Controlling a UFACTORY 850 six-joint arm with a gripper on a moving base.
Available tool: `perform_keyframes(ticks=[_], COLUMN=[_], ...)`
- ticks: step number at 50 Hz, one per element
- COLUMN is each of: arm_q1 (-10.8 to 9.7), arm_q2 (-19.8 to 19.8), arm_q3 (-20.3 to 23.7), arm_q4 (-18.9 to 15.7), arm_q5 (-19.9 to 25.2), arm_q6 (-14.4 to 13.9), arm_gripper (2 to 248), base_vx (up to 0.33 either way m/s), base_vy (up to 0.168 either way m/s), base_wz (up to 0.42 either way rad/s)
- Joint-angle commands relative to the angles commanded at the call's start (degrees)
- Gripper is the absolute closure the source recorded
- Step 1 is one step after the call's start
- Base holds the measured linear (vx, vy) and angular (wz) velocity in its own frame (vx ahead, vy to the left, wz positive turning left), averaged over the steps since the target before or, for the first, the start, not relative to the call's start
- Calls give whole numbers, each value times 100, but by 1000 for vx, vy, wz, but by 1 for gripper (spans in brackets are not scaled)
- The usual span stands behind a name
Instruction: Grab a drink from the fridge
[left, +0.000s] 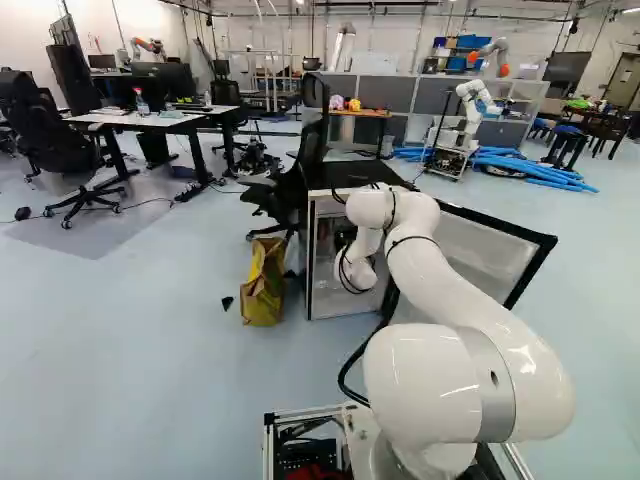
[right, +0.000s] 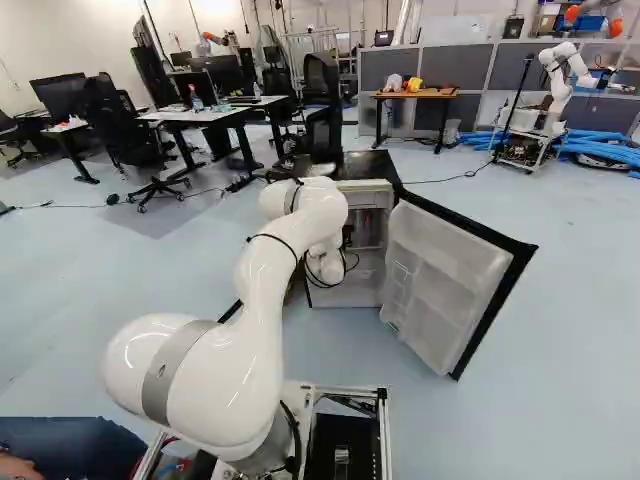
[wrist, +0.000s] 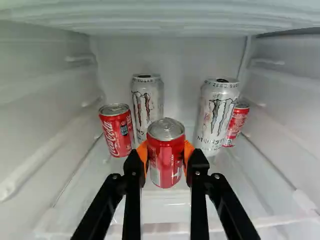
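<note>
Fridge (left: 352, 175) open, door (right: 448, 272) swung wide. Fingers (wrist: 198, 167) clamped on red can (wrist: 166, 156) from both sides: grip looks done. Can inside fridge, nearer than other cans (wrist: 116, 131); lift unclear. Left: draw it out.

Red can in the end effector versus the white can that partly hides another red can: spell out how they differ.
The red can is the shorter; the white can is clearly taller.
The red can is red with some pale print; the white can bears dark, claw-like marks.
The red can is gripped between the end effector's two orange pads; the white can stands farther back, ungripped.
Both are drink cans inside the fridge.
</note>
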Motion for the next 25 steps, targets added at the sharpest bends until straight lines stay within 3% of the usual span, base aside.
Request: perform_keyframes(ticks=[25], arm_q1=[14], arm_q2=[898], arm_q3=[1177], arm_q4=[0], arm_q5=[0], arm_q6=[0], arm_gripper=[158], base_vx=[0], base_vy=[0], base_wz=[0])
